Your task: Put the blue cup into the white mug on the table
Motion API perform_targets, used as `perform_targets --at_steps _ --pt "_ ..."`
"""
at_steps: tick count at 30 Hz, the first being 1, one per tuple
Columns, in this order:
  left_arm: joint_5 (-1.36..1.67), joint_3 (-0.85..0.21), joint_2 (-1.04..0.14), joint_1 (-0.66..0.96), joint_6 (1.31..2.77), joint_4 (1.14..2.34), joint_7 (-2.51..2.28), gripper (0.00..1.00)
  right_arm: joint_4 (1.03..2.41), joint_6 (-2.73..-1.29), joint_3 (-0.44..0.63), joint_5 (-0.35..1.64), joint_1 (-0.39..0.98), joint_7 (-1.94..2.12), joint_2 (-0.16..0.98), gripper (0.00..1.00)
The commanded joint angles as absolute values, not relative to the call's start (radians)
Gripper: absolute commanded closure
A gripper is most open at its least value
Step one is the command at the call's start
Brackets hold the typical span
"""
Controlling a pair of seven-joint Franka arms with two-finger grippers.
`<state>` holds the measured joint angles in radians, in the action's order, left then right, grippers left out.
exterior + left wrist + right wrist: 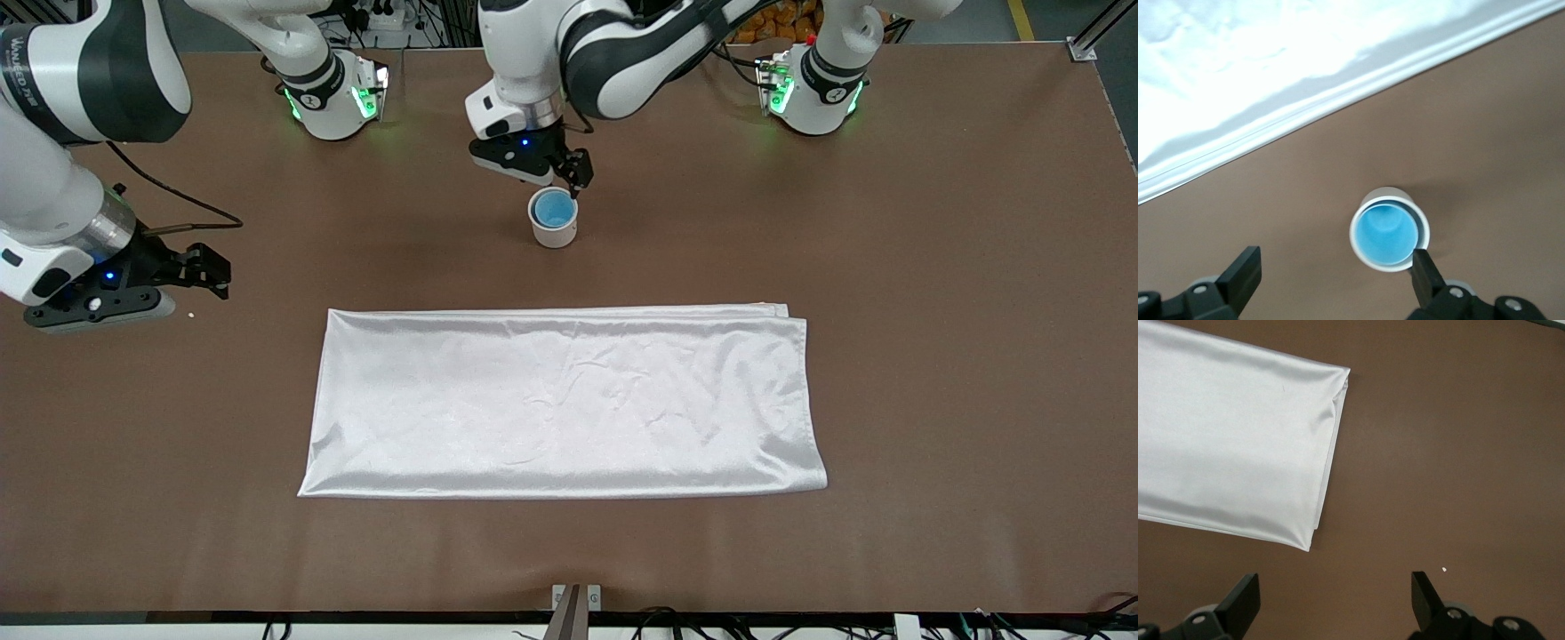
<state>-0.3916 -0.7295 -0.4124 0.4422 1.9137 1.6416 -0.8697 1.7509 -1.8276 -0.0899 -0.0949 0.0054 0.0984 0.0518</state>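
White satin cloth (560, 400) mid-bench. Blue cup (553, 210) nested in white mug (555, 233). Left tool (569, 178) open above: lift straight, avoid rim. Right tool (200, 274) open, waiting at right arm's end.

One blue cup (554, 210) sits inside one white mug (554, 231), and both stand on the single brown table (933, 311). One white cloth (560, 400) lies folded on that table, nearer to the front camera than the mug, and one tiny white crumb (194, 314) lies toward the right arm's end. There are two arms, each with one gripper, so two grippers in all: the left gripper (569, 173) and the right gripper (209, 271).
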Motion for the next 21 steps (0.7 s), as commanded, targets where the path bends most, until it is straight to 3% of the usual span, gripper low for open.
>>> perform_targets --at_steps 1,21 --pt "-0.296 -0.704 -0.278 0.405 1.839 1.663 -0.822 0.00 1.737 -1.772 -0.097 -0.071 -0.003 0.103 0.025 0.00" --pt "-0.112 -0.327 0.008 0.417 1.591 1.664 -0.531 0.00 1.580 -1.664 -0.100 -0.067 -0.002 0.109 0.032 0.00"
